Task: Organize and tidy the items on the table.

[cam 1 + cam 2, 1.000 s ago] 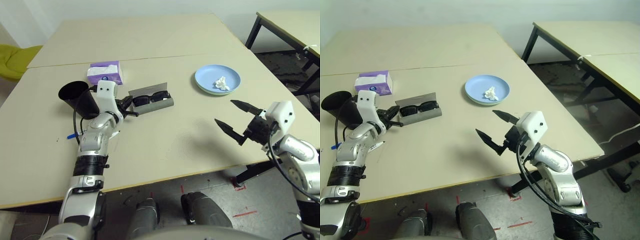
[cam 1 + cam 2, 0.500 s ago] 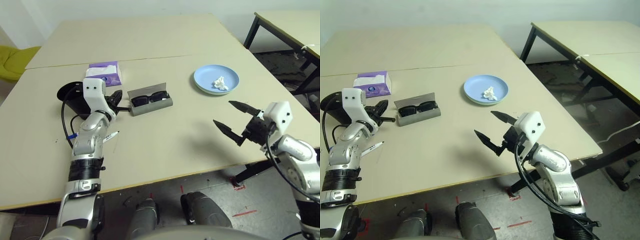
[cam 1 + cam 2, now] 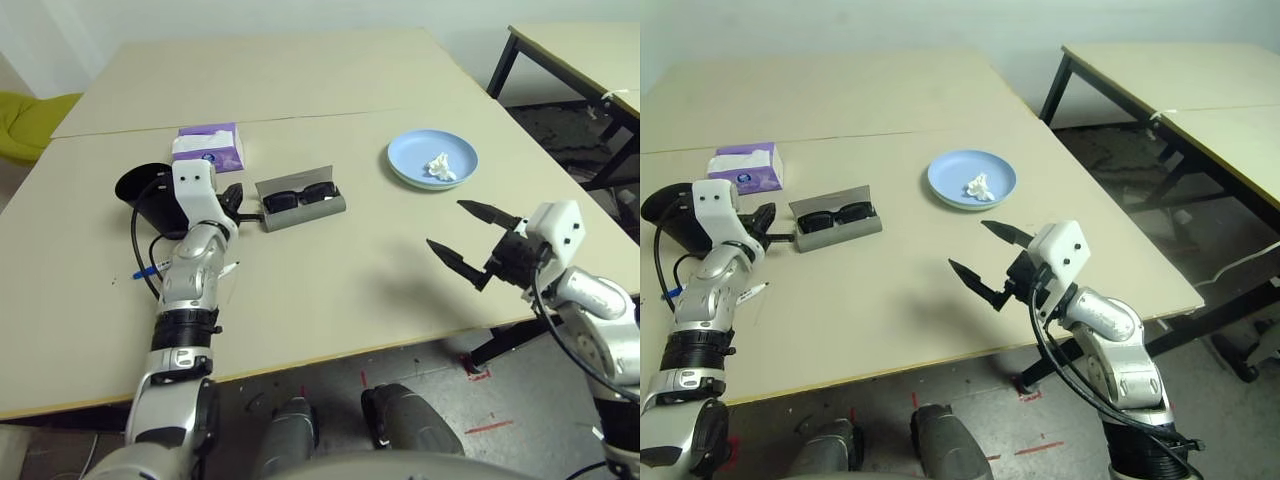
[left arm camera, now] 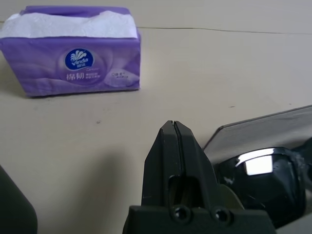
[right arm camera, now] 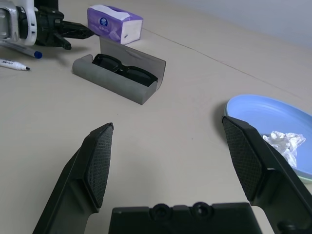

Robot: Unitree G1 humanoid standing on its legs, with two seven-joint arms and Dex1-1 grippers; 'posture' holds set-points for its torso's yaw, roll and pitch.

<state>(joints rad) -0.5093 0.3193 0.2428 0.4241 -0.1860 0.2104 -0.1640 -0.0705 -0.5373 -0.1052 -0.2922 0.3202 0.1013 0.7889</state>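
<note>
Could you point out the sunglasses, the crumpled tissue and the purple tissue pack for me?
black sunglasses point(image 3: 296, 196), left eye view, on the bridge between the dark lenses.
crumpled white tissue point(image 3: 438, 165), left eye view, on the middle of the wad.
purple tissue pack point(image 4: 78, 66), left wrist view, on the round logo on its side.

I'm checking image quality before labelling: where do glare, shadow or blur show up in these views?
Left wrist view: a bright glare patch on the sunglasses lens, and the gripper's own fingers look soft up close. Left eye view: a soft shadow on the table beside the right gripper. Right wrist view: the tissue pack is slightly blurred.
</note>
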